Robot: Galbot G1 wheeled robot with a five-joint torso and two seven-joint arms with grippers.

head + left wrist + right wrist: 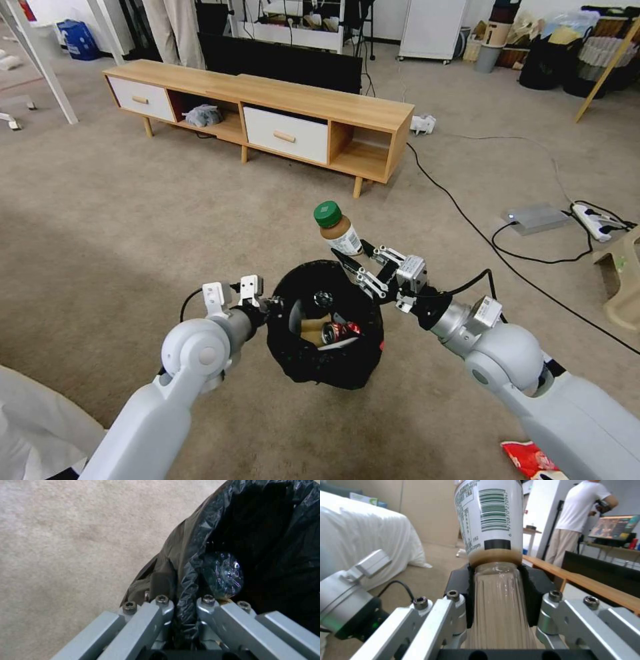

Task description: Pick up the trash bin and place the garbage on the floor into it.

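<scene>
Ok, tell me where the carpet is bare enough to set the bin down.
Bare carpet runs wide between the TV bench and the trash bin, on the left hand's side. Crowded on the right: cables, power strip, and a red wrapper by the right arm.

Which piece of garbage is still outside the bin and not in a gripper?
The red-and-white wrapper on the floor beside the right arm. The green-capped bottle is in the right gripper; the crushed red can lies inside the trash bin.

arms: smooth light-grey shells, round shoulder joints | wrists: black cuffs, black cables looped | left gripper (261,308), right gripper (352,265): silver bars, hex screws seen
</scene>
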